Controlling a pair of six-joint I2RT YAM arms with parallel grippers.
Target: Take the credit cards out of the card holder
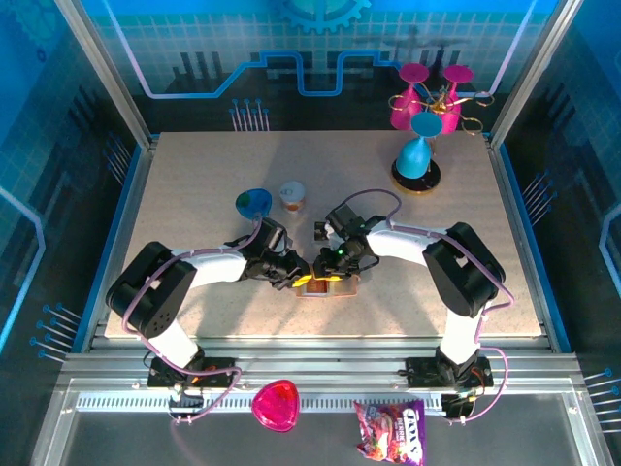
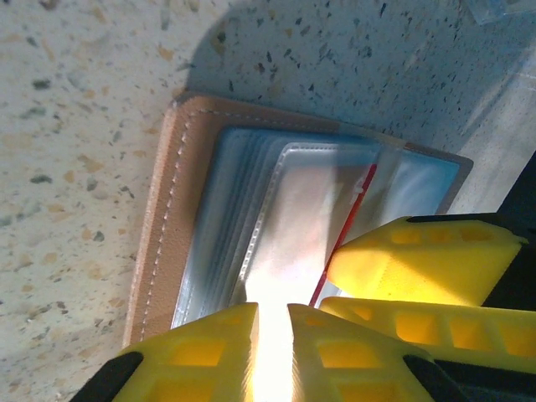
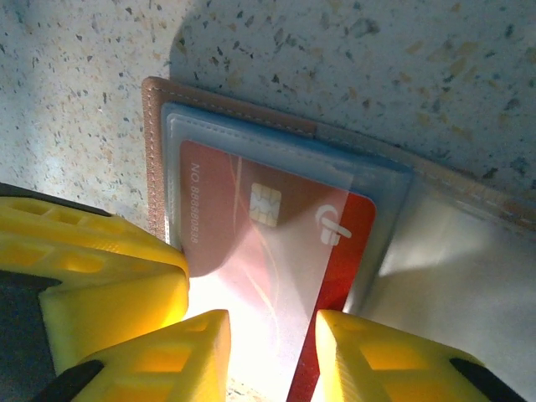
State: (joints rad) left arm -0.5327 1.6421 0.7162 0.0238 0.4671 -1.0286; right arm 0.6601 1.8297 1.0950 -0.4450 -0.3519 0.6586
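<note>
We are seeing the card holder (image 2: 163, 218) lying open on the speckled table (image 1: 194, 194), close to its front edge and between the two arms. The left gripper (image 2: 272, 352) is over the card holder at one of its clear sleeves, with the jaws almost together. A red credit card (image 3: 226, 218) with a chip is sitting inside, partly under a sleeve. The right gripper (image 3: 272, 356) is standing open, its fingers on either side of the card's end, not clamping it.

Beyond the left pincer (image 1: 296, 275) sit a blue-green dish (image 1: 254, 202) and a small cup (image 1: 292, 195), a blue cone (image 1: 417, 155) far beyond the right pincer (image 1: 332, 262).
</note>
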